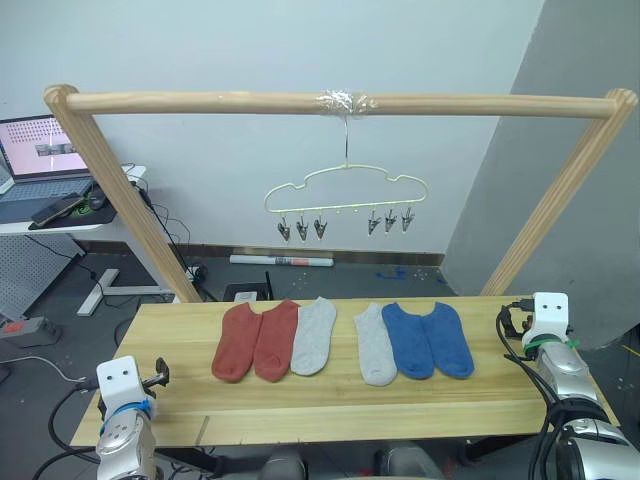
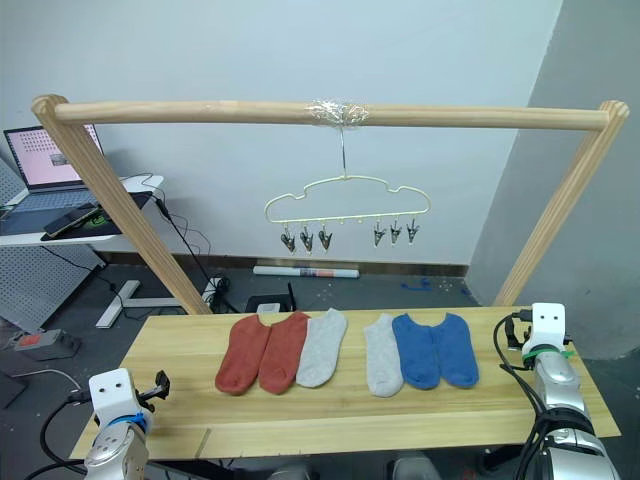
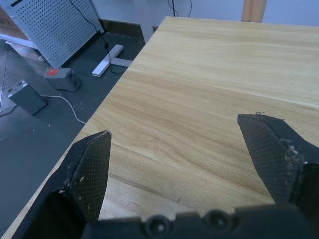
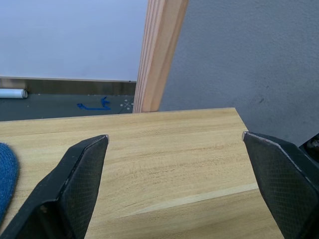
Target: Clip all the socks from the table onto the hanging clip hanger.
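Several socks lie side by side in the middle of the pale wood table [image 1: 330,405]: two rust-red socks [image 1: 256,341] on the left, two light grey socks [image 1: 314,336] in the middle, two blue socks [image 1: 427,340] on the right. Above and behind them hangs the cream wire clip hanger [image 1: 345,192], its grey clips [image 1: 301,229] empty. My left gripper [image 3: 173,125] is open over the bare left end of the table. My right gripper [image 4: 174,135] is open over the right end, and the edge of a blue sock [image 4: 6,174] shows beside it.
The hanger's hook is taped to a round wooden pole [image 1: 340,102] on slanted wooden legs [image 1: 125,195] behind both table ends. A side desk with a laptop [image 1: 40,150] stands at the far left. Cables and a grey box [image 3: 27,97] lie on the floor beside the table's left edge.
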You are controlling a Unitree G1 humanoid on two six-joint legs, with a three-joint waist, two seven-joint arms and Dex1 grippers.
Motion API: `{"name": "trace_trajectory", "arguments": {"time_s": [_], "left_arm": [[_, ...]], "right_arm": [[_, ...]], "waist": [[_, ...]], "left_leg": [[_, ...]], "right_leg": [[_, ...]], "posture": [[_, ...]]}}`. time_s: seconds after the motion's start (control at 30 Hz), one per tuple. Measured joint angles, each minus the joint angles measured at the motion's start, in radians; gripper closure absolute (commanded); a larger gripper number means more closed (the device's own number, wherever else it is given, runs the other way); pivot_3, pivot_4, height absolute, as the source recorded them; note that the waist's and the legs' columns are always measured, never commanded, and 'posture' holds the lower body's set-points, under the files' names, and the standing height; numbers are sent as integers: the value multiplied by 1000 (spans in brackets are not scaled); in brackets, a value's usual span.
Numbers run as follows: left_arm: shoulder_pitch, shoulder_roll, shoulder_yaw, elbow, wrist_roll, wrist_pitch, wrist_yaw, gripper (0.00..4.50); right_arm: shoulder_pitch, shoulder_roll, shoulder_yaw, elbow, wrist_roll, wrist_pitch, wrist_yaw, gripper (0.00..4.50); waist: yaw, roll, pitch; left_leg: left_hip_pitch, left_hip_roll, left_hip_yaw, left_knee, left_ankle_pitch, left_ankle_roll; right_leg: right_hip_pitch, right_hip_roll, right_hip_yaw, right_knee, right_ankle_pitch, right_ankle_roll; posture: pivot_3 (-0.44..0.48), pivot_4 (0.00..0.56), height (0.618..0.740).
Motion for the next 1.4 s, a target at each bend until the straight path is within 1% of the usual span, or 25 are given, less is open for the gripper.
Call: {"name": "trace_trajectory", "arguments": {"time_s": [0.23, 0.47, 0.63, 0.83, 0.97, 1.0, 1.03, 1.13, 1.23, 1.3, 1.4], "left_arm": [[4, 0, 0, -11, 0, 2, -1, 22], [35, -1, 0, -78, -2, 6, -7, 22], [92, -11, -2, -195, -12, 22, -35, 22], [211, -33, -68, -462, -17, 33, -125, 22], [247, -44, -122, -648, -24, 67, -168, 22], [247, -49, -142, -696, -29, 78, -183, 416], [246, -54, -156, -730, -31, 84, -192, 635], [224, -61, -206, -826, -32, 120, -205, 1500], [167, -70, -254, -890, -28, 173, -200, 1500], [126, -72, -282, -922, -23, 204, -197, 1500], [53, -81, -304, -930, -20, 242, -185, 1500]], "right_arm": [[0, 0, 0, 0, 0, 0, 0, 0], [8, 0, 0, -11, 0, 0, 1, 0], [38, 1, 1, -51, 0, 0, 8, 0], [110, 3, 3, -152, 2, 16, 46, 0], [186, 3, 24, -322, 7, 50, 120, 0], [211, 3, 38, -398, 14, 70, 149, 0], [223, 4, 49, -447, 20, 85, 173, 0], [253, -1, 82, -647, 62, 166, 262, 0], [254, -9, 110, -837, 141, 264, 363, 0], [253, -13, 134, -949, 194, 330, 421, 0], [236, -14, 176, -1069, 248, 417, 478, 0]], "waist": [[0, 0, 0], [0, 0, 0], [0, 0, 0], [0, 0, 0], [-3, 1, 0], [-5, 2, 0], [-8, 2, 0], [-10, 3, 0], [-13, 3, 0], [-16, 2, 1], [-19, 1, 4]], "left_leg": [[0, 0, 0, 0, 0, 0], [0, 0, 0, 0, 0, 0], [0, 0, 0, 0, 0, 0], [-1, 0, 0, 0, 0, 0], [-2, 0, 1, 0, 0, 0], [-2, 0, 2, 0, 0, -1], [-2, 0, 2, 0, 0, -1], [-2, 0, 3, 0, 0, -1], [-2, 0, 3, 0, 0, -1], [-2, 0, 3, 0, 0, -1], [-2, 0, 2, 0, -1, -1]], "right_leg": [[0, 0, 0, 0, 0, 0], [0, 0, 0, 0, 0, 0], [0, 0, 0, 0, 0, 0], [0, -1, 1, -3, 0, 0], [0, -1, 1, -6, 0, 0], [0, -1, 1, -7, 0, 0], [0, -1, 2, -7, 0, 0], [0, -1, 2, -8, 0, 0], [0, -1, 2, -8, 0, 0], [0, -1, 2, -8, 0, 0], [0, -1, 1, -8, 0, 0]], "posture": [[30, 0, 740], [33, 0, 740], [24, 0, 740], [-15, 0, 740], [-37, 0, 740], [-43, 0, 740], [-50, 0, 740], [-62, 0, 740], [-74, 0, 740], [-77, 12, 740], [-83, 33, 740]]}}
